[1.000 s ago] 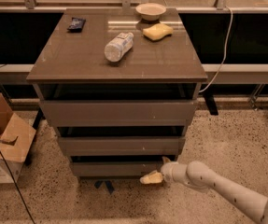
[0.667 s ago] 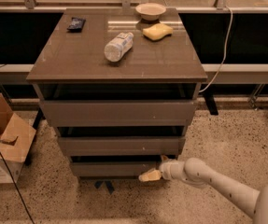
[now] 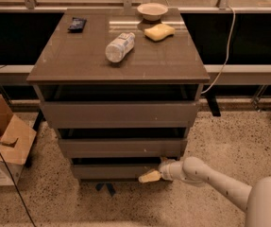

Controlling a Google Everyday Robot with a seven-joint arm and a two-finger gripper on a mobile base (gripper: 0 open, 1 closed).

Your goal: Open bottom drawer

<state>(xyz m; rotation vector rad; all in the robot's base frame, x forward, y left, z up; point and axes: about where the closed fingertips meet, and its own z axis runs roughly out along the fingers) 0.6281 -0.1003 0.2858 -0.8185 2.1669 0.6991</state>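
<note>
The bottom drawer (image 3: 111,171) is the lowest and narrowest of three grey-brown flat fronts in the cabinet. A dark gap shows above its top edge. My gripper (image 3: 149,176) reaches in from the lower right on a white arm (image 3: 210,178). Its cream-coloured tip rests against the right end of the bottom drawer front. The middle drawer (image 3: 121,147) and the top drawer (image 3: 118,114) sit above it.
On the cabinet top (image 3: 69,65) lie a plastic bottle (image 3: 119,46), a yellow sponge (image 3: 159,31), a white bowl (image 3: 152,10) and a dark packet (image 3: 77,23). An open cardboard box (image 3: 5,143) stands on the speckled floor at the left. A white cable (image 3: 224,56) hangs at the right.
The gripper has stayed at the right end of the bottom drawer front, shifting only slightly left. The drawers look unchanged.
</note>
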